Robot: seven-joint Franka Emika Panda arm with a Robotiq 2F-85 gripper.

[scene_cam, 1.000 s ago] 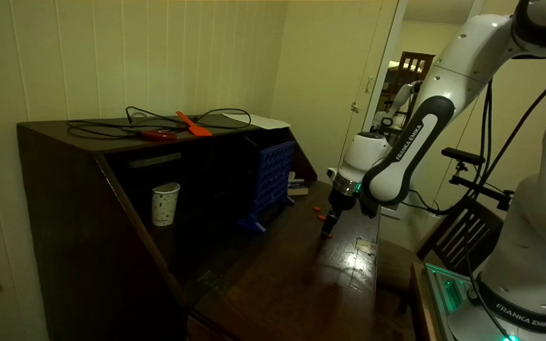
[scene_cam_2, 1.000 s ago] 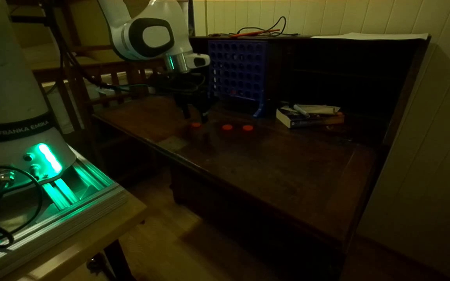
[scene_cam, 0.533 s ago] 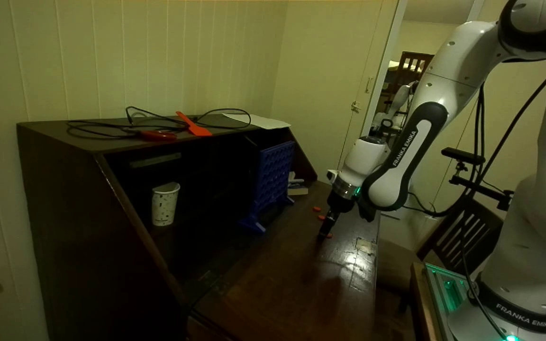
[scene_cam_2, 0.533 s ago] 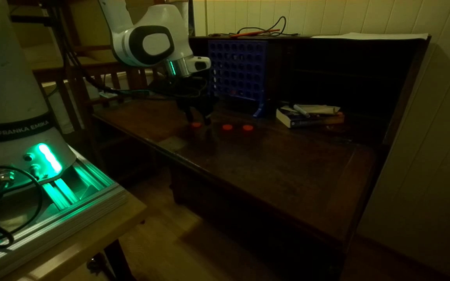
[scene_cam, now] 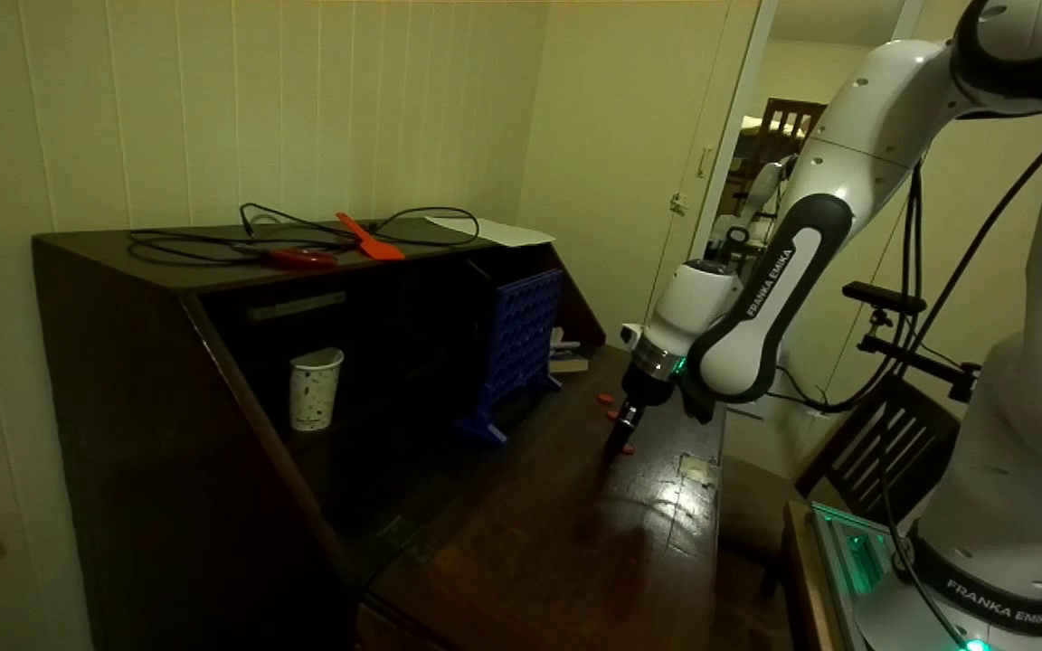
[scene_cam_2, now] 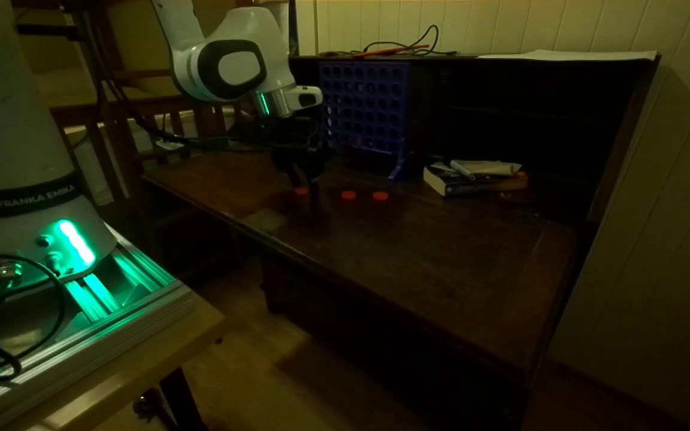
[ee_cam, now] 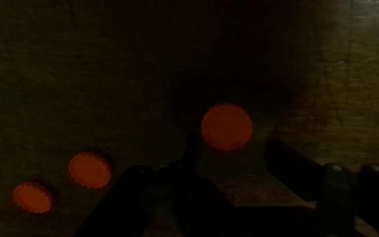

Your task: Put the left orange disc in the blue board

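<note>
The left orange disc (ee_cam: 227, 126) lies flat on the dark wooden desk. In the wrist view my gripper (ee_cam: 230, 148) is open, its two dark fingers standing on either side of this disc with a gap at each side. An exterior view shows the fingertips close above the desk at the same disc (scene_cam_2: 301, 191). In another exterior view the gripper (scene_cam: 613, 448) partly covers the disc (scene_cam: 628, 449). The blue board (scene_cam: 521, 334) stands upright inside the cabinet opening; its slotted face (scene_cam_2: 364, 114) has a small reddish spot low down.
Two more orange discs, a nearer one (ee_cam: 90, 170) and a farther one (ee_cam: 32, 197), lie in a row beside the left one. A book (scene_cam_2: 471, 182) with papers sits right of the board. A paper cup (scene_cam: 315, 389) stands in the cabinet (scene_cam: 168, 407); an orange spatula (scene_cam: 372, 240) lies on top.
My gripper has come down slightly toward the desk, and its fingers have drawn closer together around the left disc. The discs and the board have not moved.
</note>
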